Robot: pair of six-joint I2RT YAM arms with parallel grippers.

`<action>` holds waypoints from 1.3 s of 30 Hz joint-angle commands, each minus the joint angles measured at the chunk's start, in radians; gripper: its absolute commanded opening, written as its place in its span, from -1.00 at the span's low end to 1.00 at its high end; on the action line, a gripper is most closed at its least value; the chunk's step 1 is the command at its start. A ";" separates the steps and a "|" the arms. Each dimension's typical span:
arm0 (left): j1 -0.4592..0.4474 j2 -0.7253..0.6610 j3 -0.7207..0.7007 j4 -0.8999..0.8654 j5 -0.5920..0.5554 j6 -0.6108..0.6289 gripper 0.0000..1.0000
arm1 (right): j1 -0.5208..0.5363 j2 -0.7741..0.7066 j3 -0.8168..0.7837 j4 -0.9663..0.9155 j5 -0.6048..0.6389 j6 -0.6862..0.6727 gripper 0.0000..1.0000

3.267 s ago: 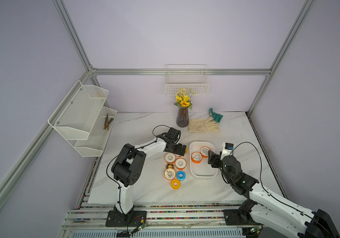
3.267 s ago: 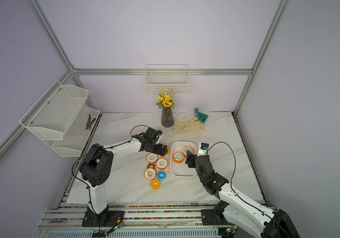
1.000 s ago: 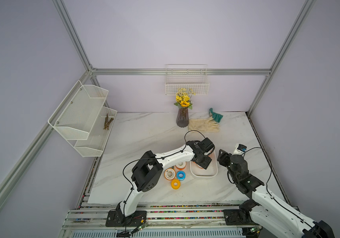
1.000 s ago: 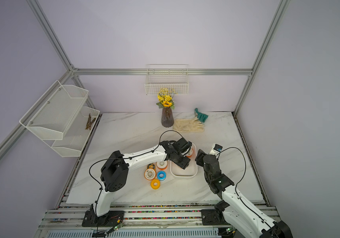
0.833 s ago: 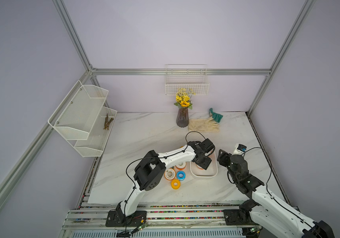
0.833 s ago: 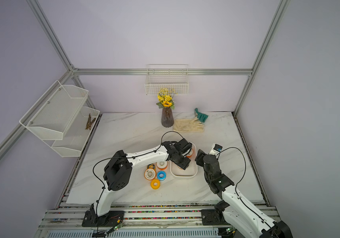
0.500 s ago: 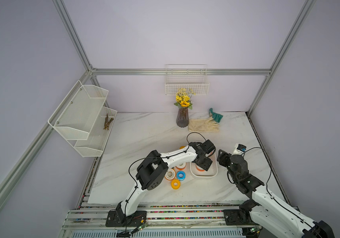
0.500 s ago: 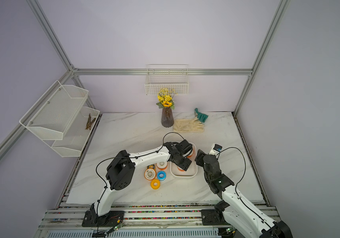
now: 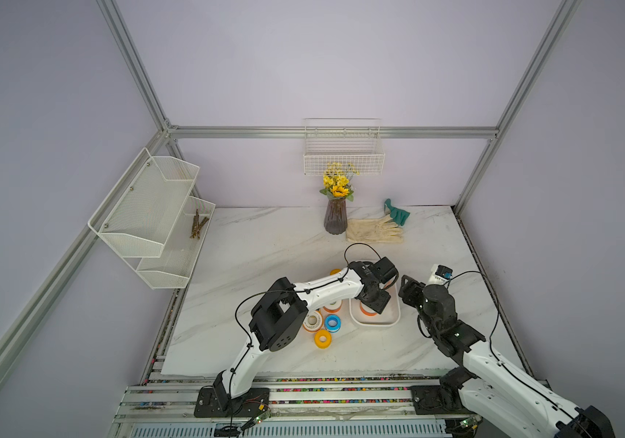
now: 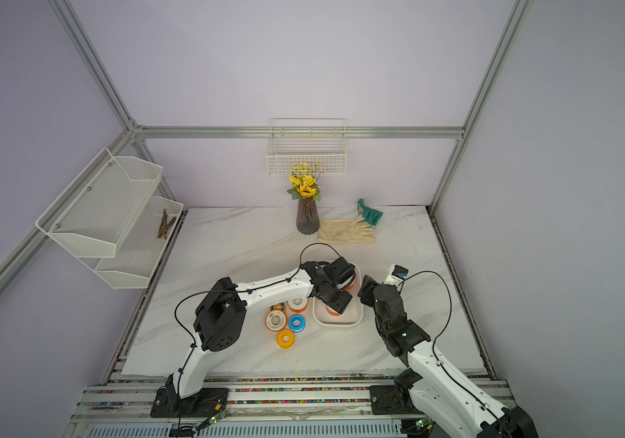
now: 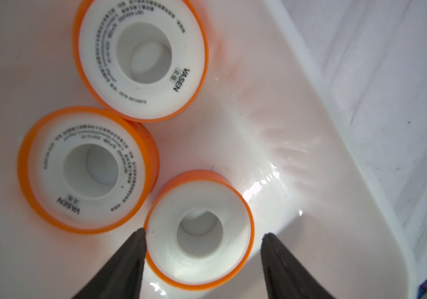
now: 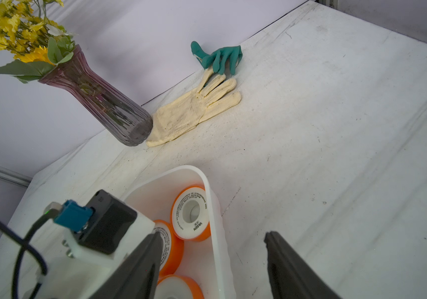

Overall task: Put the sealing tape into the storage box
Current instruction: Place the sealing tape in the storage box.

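Note:
The storage box [image 9: 375, 324] [image 10: 337, 323] is a white tub with three orange, white-faced sealing tape spools lying in it [image 11: 142, 55] [image 11: 88, 170] [image 11: 199, 230]. My left gripper [image 9: 373, 303] [image 11: 202, 259] hangs low inside the box, open. Its jaws straddle the nearest spool: one finger touches its rim and the other stands a little apart. More spools lie on the table left of the box: orange-white [image 9: 311, 320], blue [image 9: 332, 322] and yellow [image 9: 322, 337]. My right gripper [image 9: 404, 290] [image 12: 213, 259] is open above and just right of the box's right rim [image 12: 213, 207].
At the back stand a purple vase of yellow flowers [image 9: 335, 220], a cream glove [image 9: 375, 229] and a green glove [image 9: 396, 212]. A wire basket [image 9: 343, 151] hangs on the back wall. Mesh shelves [image 9: 151, 216] hang on the left.
My left arm came from the spools on the table over into the box, where a third orange spool now lies. My right gripper drew back from above the box to its right rim.

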 commanded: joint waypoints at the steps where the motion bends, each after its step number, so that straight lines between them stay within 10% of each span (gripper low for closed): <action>1: -0.008 -0.120 -0.027 -0.007 -0.025 -0.006 -0.03 | -0.006 -0.002 -0.004 -0.007 -0.005 0.003 0.37; 9: -0.008 -0.187 -0.149 -0.021 -0.047 -0.015 -0.99 | -0.007 0.000 -0.004 -0.005 -0.008 0.001 0.37; 39: -0.007 0.002 -0.015 -0.123 0.017 0.020 -1.00 | -0.007 0.013 0.000 -0.005 -0.019 -0.001 0.37</action>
